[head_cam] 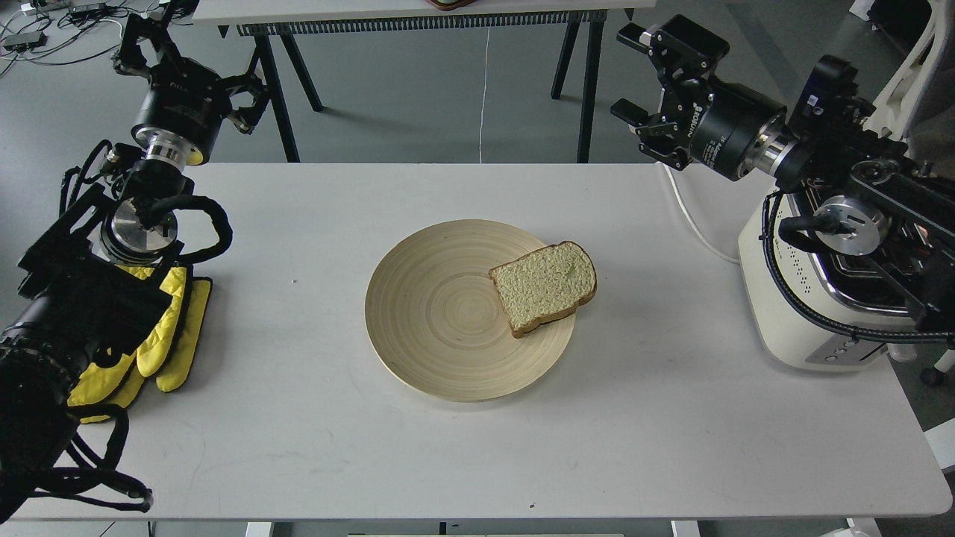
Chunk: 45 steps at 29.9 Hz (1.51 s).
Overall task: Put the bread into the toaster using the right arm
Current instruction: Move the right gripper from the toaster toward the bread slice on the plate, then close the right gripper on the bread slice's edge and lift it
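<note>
- your bread (545, 288) lies flat on the right side of the round wooden plate (440, 313), its crust edge overhanging the rim a little.
- its rounded top points up and to the right, toward the toaster (791, 298); the long axis runs from lower left to upper right.
- your right gripper (634, 74) hangs above the table's (298, 432) far right corner, well apart from the bread, fingers spread and holding nothing.
- the right arm (843, 171) crosses over the toaster's top, hiding the slots.
- your left gripper (142, 37) sits at the far left above the yellow gloves (164, 335); you cannot tell its jaw state.
</note>
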Each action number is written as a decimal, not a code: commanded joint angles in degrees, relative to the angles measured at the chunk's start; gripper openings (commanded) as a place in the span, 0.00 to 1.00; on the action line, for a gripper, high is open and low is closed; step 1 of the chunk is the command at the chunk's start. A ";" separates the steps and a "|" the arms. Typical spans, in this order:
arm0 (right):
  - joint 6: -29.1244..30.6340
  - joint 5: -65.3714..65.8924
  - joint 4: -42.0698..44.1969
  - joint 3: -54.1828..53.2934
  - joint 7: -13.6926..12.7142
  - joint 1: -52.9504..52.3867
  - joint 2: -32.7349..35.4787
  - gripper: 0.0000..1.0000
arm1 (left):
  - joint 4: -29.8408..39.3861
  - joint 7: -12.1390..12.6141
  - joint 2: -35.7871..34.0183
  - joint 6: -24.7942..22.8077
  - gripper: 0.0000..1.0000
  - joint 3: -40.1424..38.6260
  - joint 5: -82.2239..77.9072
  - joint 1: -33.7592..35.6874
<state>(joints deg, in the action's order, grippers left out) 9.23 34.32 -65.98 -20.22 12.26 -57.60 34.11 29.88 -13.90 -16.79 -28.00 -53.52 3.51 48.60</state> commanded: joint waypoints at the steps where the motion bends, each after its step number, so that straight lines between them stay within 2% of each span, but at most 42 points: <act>1: -2.72 7.76 1.81 5.52 -0.48 0.03 -2.20 0.98 | 0.00 0.02 -0.17 0.00 1.00 0.00 -0.17 -0.08; 11: -9.75 16.92 15.26 16.96 -1.45 0.03 -15.56 0.97 | 0.00 0.02 -0.17 0.00 1.00 0.09 -0.17 -0.17; 18: -9.49 16.92 18.34 17.76 -2.77 1.52 -16.97 0.88 | 0.00 0.10 -0.17 0.00 1.00 0.09 -0.17 -0.17; 32: -9.14 16.57 17.64 17.85 -3.21 4.87 -16.80 0.80 | 0.09 0.19 0.00 0.00 1.00 0.09 -0.26 -0.25; 36: -9.05 16.31 17.64 17.84 -4.26 4.69 -16.80 0.66 | 0.09 0.19 0.00 0.00 1.00 0.09 -0.26 -0.26; 39: -8.53 16.31 17.46 17.76 -4.53 4.52 -16.80 0.48 | 0.09 0.19 0.00 0.00 1.00 0.09 -0.26 -0.26; 45: -6.59 16.22 17.55 17.76 -5.58 4.34 -16.62 0.19 | 0.09 0.10 0.00 0.00 1.00 0.09 -0.26 -0.17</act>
<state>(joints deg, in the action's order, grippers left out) 2.07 50.54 -48.51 -2.46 7.05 -53.21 17.32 29.97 -13.71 -16.79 -28.00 -53.43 3.25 48.34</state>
